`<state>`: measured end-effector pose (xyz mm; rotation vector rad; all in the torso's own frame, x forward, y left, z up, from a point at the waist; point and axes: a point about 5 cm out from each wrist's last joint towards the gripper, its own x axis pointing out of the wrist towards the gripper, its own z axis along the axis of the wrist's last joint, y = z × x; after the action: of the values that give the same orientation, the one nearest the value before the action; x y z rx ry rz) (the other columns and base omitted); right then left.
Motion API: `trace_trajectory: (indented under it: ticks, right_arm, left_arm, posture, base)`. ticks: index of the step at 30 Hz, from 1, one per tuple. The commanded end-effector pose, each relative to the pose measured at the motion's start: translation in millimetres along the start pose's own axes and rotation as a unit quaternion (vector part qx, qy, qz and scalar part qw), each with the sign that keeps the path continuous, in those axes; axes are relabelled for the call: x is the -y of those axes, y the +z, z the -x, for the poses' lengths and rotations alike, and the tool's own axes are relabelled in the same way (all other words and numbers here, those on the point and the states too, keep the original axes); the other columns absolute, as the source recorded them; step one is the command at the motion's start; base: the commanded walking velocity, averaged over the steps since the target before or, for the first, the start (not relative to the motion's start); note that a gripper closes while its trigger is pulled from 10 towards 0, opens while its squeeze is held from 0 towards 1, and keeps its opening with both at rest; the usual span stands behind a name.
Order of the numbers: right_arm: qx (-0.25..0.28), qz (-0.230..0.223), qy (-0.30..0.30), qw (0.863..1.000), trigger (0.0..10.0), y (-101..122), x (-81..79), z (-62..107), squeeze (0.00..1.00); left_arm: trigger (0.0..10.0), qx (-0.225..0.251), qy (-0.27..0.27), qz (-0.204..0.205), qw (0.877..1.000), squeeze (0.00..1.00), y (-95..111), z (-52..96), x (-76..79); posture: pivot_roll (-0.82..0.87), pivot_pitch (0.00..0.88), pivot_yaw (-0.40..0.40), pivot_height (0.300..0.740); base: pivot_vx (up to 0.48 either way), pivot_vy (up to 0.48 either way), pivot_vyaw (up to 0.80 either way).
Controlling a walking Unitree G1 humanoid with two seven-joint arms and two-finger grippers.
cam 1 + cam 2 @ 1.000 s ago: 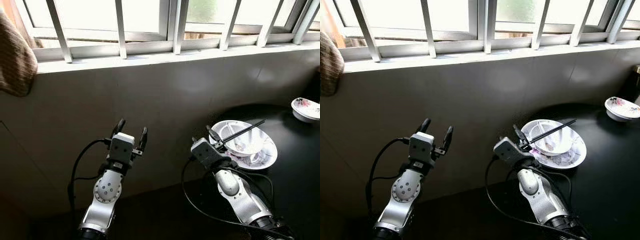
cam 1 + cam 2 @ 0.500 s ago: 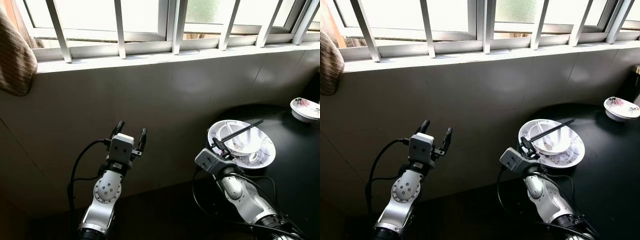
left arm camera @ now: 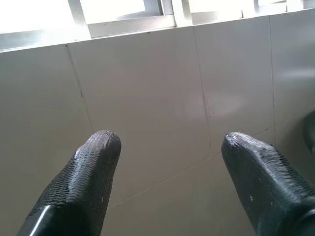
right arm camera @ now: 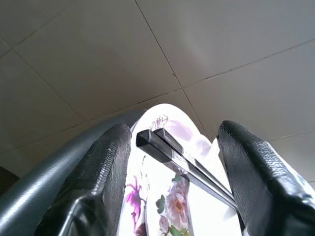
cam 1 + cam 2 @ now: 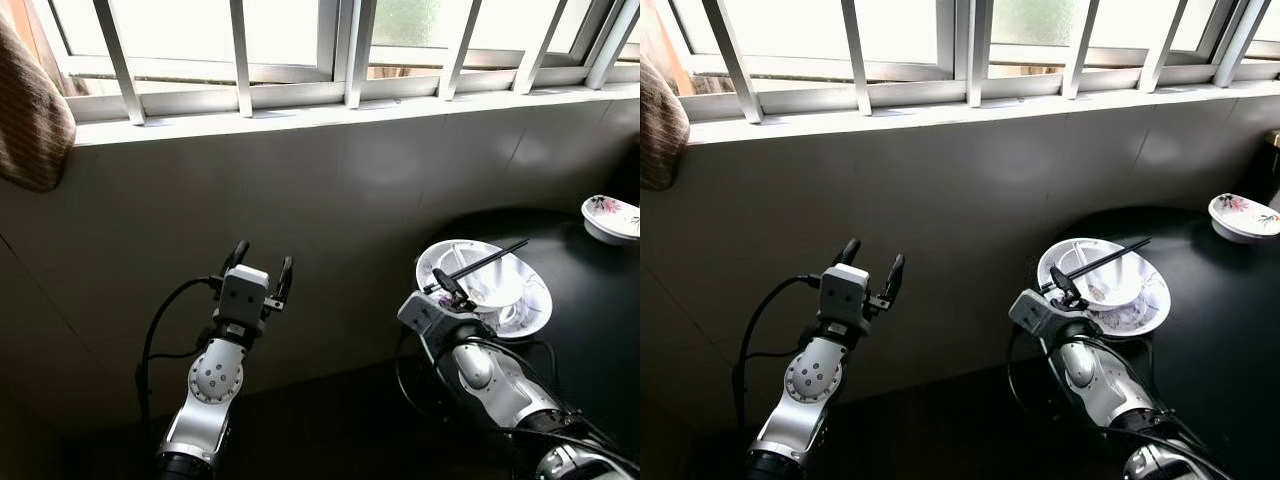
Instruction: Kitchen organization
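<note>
Since a second ago the right end effector [image 5: 447, 292] has moved down and now sits at the near left rim of the plate [image 5: 535, 312] on the dark table [image 5: 600, 340]. Its fingers [image 4: 106, 167] are spread, straddling the near ends of the chopsticks [image 4: 182, 164] that lie across the bowl [image 5: 500, 290]. To grip well, it should centre on both sticks, then close gently. Over on the left, the other end effector [image 5: 258, 271] hangs open by the wall.
</note>
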<state>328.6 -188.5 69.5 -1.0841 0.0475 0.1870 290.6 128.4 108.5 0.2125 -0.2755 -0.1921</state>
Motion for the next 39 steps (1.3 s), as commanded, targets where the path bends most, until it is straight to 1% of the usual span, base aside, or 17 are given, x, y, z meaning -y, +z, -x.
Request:
trace_trajectory:
  ticks: [1, 3, 6, 13, 20, 23, 29, 30, 31, 32, 33, 34, 35, 36, 37, 38, 39]
  right_arm:
    - [-0.001, 0.003, -0.004, 1.000, 10.0, -3, 5.2, -1.8, 0.00]
    - [-0.002, 0.011, -0.005, 1.000, 10.0, -4, 8.4, -4.5, 0.00]
    - [0.001, 0.010, -0.009, 1.000, 10.0, -4, 11.6, -7.3, 0.00]
    - [-0.002, 0.018, -0.013, 1.000, 10.0, -5, 14.6, -11.5, 0.00]
    - [-0.012, 0.018, -0.009, 1.000, 10.0, -9, 14.2, -12.0, 0.00]
    - [-0.029, 0.015, -0.008, 0.999, 10.0, -16, 16.1, -11.2, 0.00]
    - [-0.044, 0.012, -0.001, 0.999, 10.0, -21, 15.8, -9.6, 0.00]
    - [-0.045, 0.012, -0.001, 0.999, 9.2, -22, 15.7, -9.3, 0.00]
    - [-0.045, 0.012, -0.001, 0.999, 9.2, -22, 15.7, -9.3, 0.00]
    - [-0.045, 0.014, -0.001, 0.999, 8.7, -22, 15.8, -9.3, 0.00]
    - [-0.046, 0.012, 0.000, 0.999, 6.2, -23, 16.0, -9.2, 0.00]
    - [-0.047, 0.011, 0.001, 0.999, 4.3, -24, 16.0, -9.2, 0.00]
    - [-0.047, 0.010, 0.002, 0.999, 4.3, -24, 15.9, -9.2, 0.00]
    - [-0.047, 0.010, 0.004, 0.999, 2.6, -24, 15.6, -9.1, 0.00]
    - [-0.046, 0.011, 0.005, 0.999, 2.6, -24, 15.4, -9.1, 0.00]
    - [-0.045, 0.011, 0.007, 0.999, 0.9, -24, 15.1, -9.0, 0.00]
    - [-0.044, 0.011, 0.008, 0.999, 0.9, -24, 15.0, -9.0, 0.00]
  left_arm:
    - [10.0, -0.003, -0.005, -0.002, 1.000, 0.00, -2, -0.4, 1.8]
    - [10.0, -0.004, -0.004, -0.003, 1.000, 0.00, -2, -0.1, 1.2]
    - [10.0, -0.006, -0.003, -0.005, 1.000, 0.00, -3, 0.5, -0.1]
    - [10.0, -0.009, -0.003, -0.006, 1.000, 0.00, -4, 1.0, 0.2]
    - [10.0, -0.011, -0.004, -0.006, 1.000, 0.00, -5, 0.9, 1.5]
    - [10.0, -0.014, -0.005, -0.006, 1.000, 0.00, -6, 0.8, 2.3]
    - [10.0, -0.018, -0.007, -0.006, 1.000, 0.00, -8, 1.0, 3.2]
    - [10.0, -0.018, -0.007, -0.006, 1.000, 0.00, -8, 1.0, 3.3]
    - [10.0, -0.018, -0.007, -0.006, 1.000, 0.00, -8, 1.0, 3.3]
    - [10.0, -0.018, -0.007, -0.006, 1.000, 0.00, -8, 1.0, 3.5]
    - [10.0, -0.019, -0.007, -0.006, 1.000, 0.00, -8, 1.0, 3.7]
    - [10.0, -0.019, -0.007, -0.006, 1.000, 0.00, -9, 1.1, 3.9]
    - [10.0, -0.020, -0.007, -0.006, 1.000, 0.00, -9, 1.2, 4.1]
    - [10.0, -0.020, -0.007, -0.006, 1.000, 0.00, -9, 1.4, 4.4]
    - [10.0, -0.021, -0.007, -0.006, 1.000, 0.00, -10, 1.5, 4.6]
    - [10.0, -0.021, -0.007, -0.005, 1.000, 0.00, -10, 1.7, 4.8]
    - [10.0, -0.021, -0.007, -0.005, 1.000, 0.00, -10, 1.7, 4.9]
  posture:
    - [0.06, 0.000, -0.029, 0.740]
    - [0.07, 0.000, -0.031, 0.740]
    - [0.07, 0.000, -0.031, 0.740]
    - [0.08, 0.000, -0.034, 0.740]
    - [0.08, 0.000, -0.035, 0.740]
    - [0.08, 0.000, -0.036, 0.740]
    - [0.08, 0.000, -0.037, 0.740]
    - [0.08, 0.000, -0.038, 0.740]
    - [0.08, 0.000, -0.038, 0.740]
    - [0.08, 0.000, -0.038, 0.740]
    - [0.08, 0.000, -0.040, 0.740]
    - [0.08, 0.000, -0.040, 0.740]
    - [0.08, 0.000, -0.040, 0.740]
    - [0.08, 0.000, -0.042, 0.740]
    - [0.08, 0.000, -0.042, 0.740]
    - [0.08, 0.000, -0.043, 0.740]
    - [0.08, 0.000, -0.044, 0.740]
  base:
    - [0.000, 0.000, 0.00]
    - [0.000, 0.000, 0.00]
    - [0.000, 0.000, 0.00]
    - [0.000, 0.000, 0.00]
    - [0.000, 0.000, 0.00]
    - [0.000, 0.000, 0.00]
    - [0.000, 0.000, 0.00]
    - [0.000, 0.000, 0.00]
    - [0.000, 0.000, 0.00]
    - [0.000, 0.000, 0.00]
    - [0.000, 0.000, 0.00]
    - [0.000, 0.000, 0.00]
    - [0.000, 0.000, 0.00]
    - [0.000, 0.000, 0.00]
    - [0.000, 0.000, 0.00]
    - [0.000, 0.000, 0.00]
    - [0.000, 0.000, 0.00]
